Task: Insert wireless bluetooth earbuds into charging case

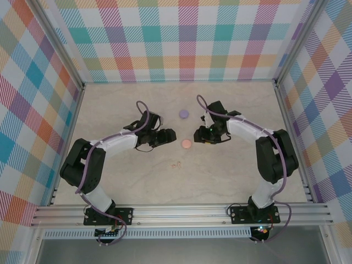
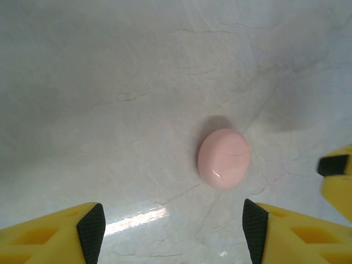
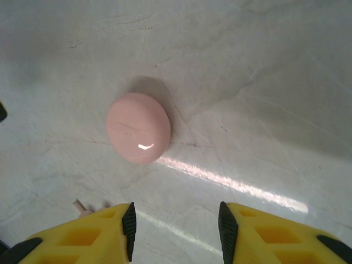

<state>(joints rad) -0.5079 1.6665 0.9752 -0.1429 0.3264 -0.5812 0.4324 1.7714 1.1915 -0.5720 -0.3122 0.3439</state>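
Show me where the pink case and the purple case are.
pink case point(image 2: 224, 158): left wrist view, middle of its glossy top.
purple case point(image 1: 183, 114): top external view, centre of its top.

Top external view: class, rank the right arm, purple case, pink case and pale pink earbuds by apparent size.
1. right arm
2. purple case and pink case, alike, unranked
3. pale pink earbuds, tiny

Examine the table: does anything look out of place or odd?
Tiny pale pink bits lie loose on the table, nearer the arm bases than the shut pink case. Probably earbuds, outside any case.
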